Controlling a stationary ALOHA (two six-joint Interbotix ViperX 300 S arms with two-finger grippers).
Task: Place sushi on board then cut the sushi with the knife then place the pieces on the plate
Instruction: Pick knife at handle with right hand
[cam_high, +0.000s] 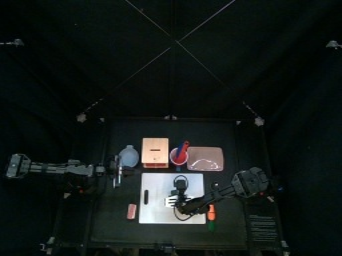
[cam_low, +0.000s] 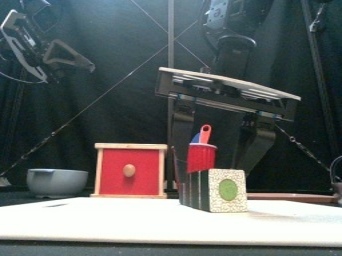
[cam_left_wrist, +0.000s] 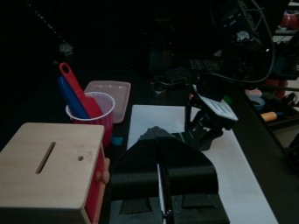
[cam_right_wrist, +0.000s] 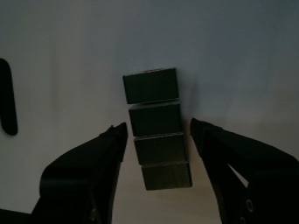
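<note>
Pink tray (cam_left_wrist: 115, 87) partly behind red cup (cam_left_wrist: 93, 114)

the jaws of the right gripper (cam_right_wrist: 156, 128) look matt black. between them the sushi roll (cam_right_wrist: 156, 131) is dull dark blocks with a faint sheen, its end face speckled. under it the cutting board (cam_right_wrist: 233, 52) is smooth, matt white. beyond this gripper, the box (cam_left_wrist: 47, 162) is pale bare-looking wood with a red painted front, and the cup (cam_left_wrist: 91, 107) is glossy red plastic.
</note>
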